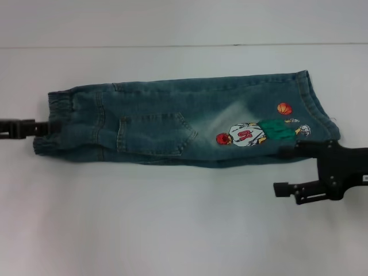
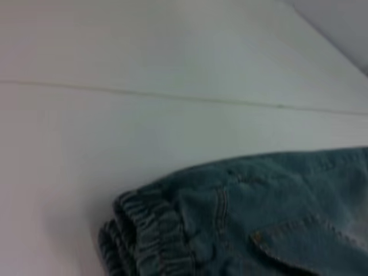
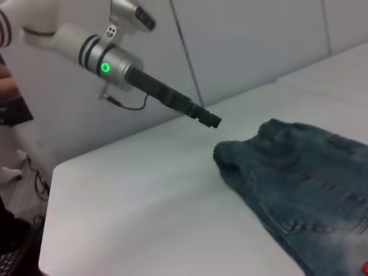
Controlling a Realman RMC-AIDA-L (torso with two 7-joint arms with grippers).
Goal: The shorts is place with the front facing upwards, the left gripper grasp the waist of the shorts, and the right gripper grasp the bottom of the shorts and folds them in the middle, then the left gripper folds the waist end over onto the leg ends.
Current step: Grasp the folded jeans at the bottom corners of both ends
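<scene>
The denim shorts (image 1: 172,121) lie flat, folded lengthwise into one long strip. The patch pocket (image 1: 152,133) and the basketball-player print (image 1: 259,132) face up. The gathered waist (image 1: 57,112) is at the left and the stitched leg ends (image 1: 316,103) at the right. My left gripper (image 1: 46,127) is at the waist end. In the right wrist view the left gripper (image 3: 210,119) hangs just above the waist (image 3: 236,155), apart from it. My right gripper (image 1: 282,170) stands open at the lower right corner, its upper finger (image 1: 293,150) at the hem edge. Bare table shows between its fingers.
The white table (image 1: 172,218) carries only the shorts. A seam line (image 1: 172,46) runs across its far side. In the right wrist view the table's edge (image 3: 52,190) drops off beyond the waist end, with white wall panels (image 3: 253,40) behind.
</scene>
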